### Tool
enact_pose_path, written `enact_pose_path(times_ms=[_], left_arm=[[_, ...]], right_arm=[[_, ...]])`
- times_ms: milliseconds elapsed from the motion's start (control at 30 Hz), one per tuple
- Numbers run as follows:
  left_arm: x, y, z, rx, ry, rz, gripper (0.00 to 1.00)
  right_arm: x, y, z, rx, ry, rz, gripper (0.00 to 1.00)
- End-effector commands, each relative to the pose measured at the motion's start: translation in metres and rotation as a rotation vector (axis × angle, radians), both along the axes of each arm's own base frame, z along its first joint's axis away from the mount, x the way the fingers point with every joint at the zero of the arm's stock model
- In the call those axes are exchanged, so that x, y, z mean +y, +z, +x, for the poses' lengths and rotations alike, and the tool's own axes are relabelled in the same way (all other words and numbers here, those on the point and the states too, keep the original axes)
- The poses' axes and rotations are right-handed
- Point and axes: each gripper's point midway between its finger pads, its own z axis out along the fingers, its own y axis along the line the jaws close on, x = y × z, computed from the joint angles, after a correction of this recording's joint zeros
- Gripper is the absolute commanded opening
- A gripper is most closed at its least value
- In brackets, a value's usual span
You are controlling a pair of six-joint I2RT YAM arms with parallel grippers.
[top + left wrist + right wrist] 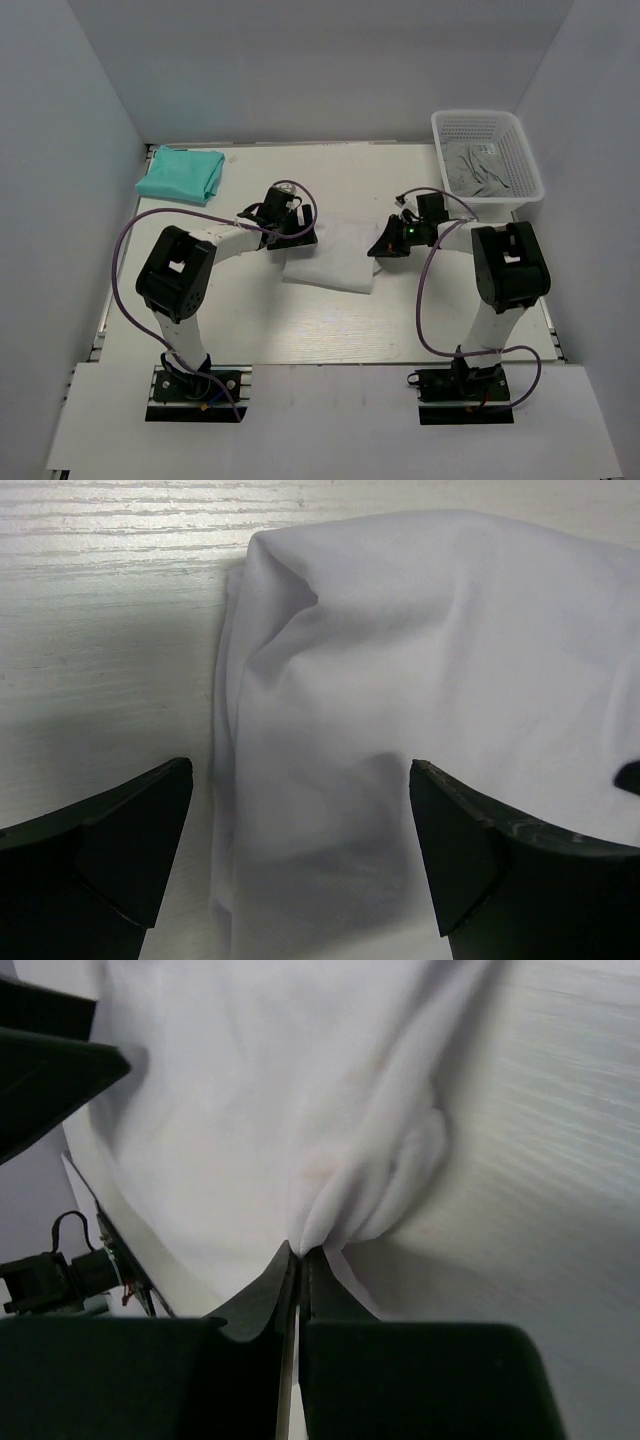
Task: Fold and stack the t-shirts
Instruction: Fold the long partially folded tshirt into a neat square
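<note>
The white t-shirt (335,262) is lying partly folded at table centre, the right gripper (298,1260) pinching its bunched right edge tight and the left gripper (300,770) hovering spread wide over its left edge, where this limp, light cloth is probably best taken.

Between left claw (303,238), right claw (384,246): white t-shirt (335,262); far-left: folded teal t-shirt (180,175).
</note>
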Motion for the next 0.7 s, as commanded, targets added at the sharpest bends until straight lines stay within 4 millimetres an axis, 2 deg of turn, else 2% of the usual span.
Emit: enact_pose_path(times_ms=[0,133,233,333,367,433,467,500,533,567,600,633,667], left_arm=[[0.006,-0.003,-0.002,0.027,0.025,0.020,1.00],[0.010,-0.005,-0.002,0.031,0.044,0.033,1.00],[0.008,-0.002,0.001,0.023,0.044,0.029,1.00],[0.006,-0.007,0.001,0.036,0.039,0.028,1.00],[0.006,-0.007,0.001,0.033,0.031,0.033,1.00],[0.007,-0.011,0.000,0.037,0.022,0.044,1.00],[0.004,-0.015,-0.003,0.041,0.001,0.055,1.00],[0.005,-0.015,-0.003,0.036,-0.010,0.062,1.00],[0.006,-0.025,-0.005,0.057,-0.010,0.074,1.00],[0.005,-0.028,-0.003,0.056,-0.010,0.073,0.97],[0.003,-0.030,-0.003,0.063,-0.017,0.068,0.94],[0.001,-0.031,0.000,0.063,-0.017,0.067,0.92],[0.004,-0.042,-0.005,0.091,-0.017,0.083,0.89]], right_arm=[[-0.005,-0.020,0.006,0.019,-0.019,0.062,0.00],[-0.011,-0.030,-0.001,0.035,-0.027,0.091,0.00],[-0.017,-0.030,0.003,0.013,-0.034,0.083,0.00],[-0.018,-0.027,0.004,-0.001,-0.028,0.060,0.00],[-0.017,-0.026,0.002,0.009,-0.023,0.061,0.03],[-0.016,-0.016,0.005,-0.023,-0.008,0.069,0.14],[-0.012,-0.006,0.004,-0.042,0.012,0.089,0.26],[-0.011,0.003,0.007,-0.061,0.014,0.096,0.33],[-0.009,0.007,0.006,-0.079,0.029,0.102,0.40],[-0.007,0.014,0.004,-0.081,0.047,0.130,0.59],[-0.007,0.025,0.003,-0.102,0.053,0.139,0.71],[-0.006,0.029,0.002,-0.108,0.057,0.145,0.89],[-0.006,0.033,0.001,-0.111,0.061,0.151,0.89]])
